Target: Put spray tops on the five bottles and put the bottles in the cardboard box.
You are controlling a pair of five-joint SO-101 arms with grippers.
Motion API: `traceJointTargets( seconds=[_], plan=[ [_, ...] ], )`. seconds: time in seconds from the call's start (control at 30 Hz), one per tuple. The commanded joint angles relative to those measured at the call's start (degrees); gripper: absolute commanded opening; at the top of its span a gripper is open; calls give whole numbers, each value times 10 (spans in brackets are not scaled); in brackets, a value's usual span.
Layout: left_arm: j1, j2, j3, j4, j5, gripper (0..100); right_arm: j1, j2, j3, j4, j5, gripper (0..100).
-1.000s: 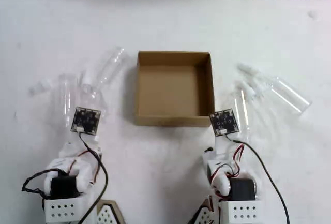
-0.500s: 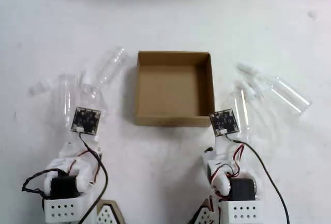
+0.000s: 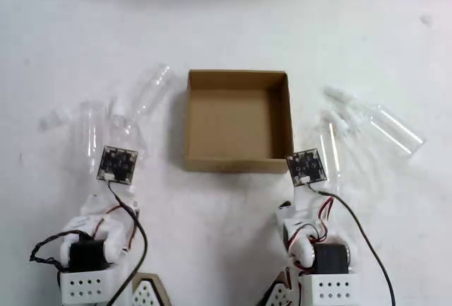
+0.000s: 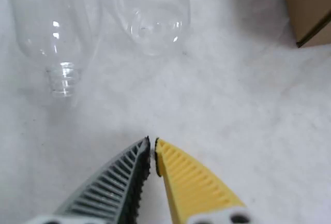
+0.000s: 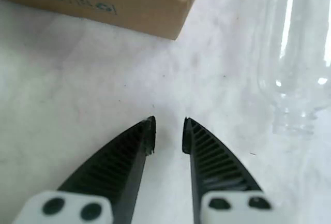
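Both grippers are empty: left gripper [image 4: 153, 150] pinched closed, right gripper [image 5: 168, 131] slightly parted. Bottles [image 3: 90, 133] (uncapped) lie beside the cardboard box [image 3: 238, 159]

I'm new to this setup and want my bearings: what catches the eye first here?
The open cardboard box sits in the middle of the white table, brown on white. Clear bottles lie flat either side of it, a left-side bottle and a right-side bottle among them. The left gripper is shut, the right gripper open, both holding nothing.
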State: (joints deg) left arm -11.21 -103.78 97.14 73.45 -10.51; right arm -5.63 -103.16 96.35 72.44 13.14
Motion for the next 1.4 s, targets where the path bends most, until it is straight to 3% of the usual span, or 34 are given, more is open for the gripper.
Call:
traceJointTargets(
  seconds=[0.0,1.37],
  plan=[
    [4,-6,-3,4,7,24,-2,0,5,2,5,74],
    [3,-6,-3,-37,7,23,-3,0,5,2,5,74]
  ],
)
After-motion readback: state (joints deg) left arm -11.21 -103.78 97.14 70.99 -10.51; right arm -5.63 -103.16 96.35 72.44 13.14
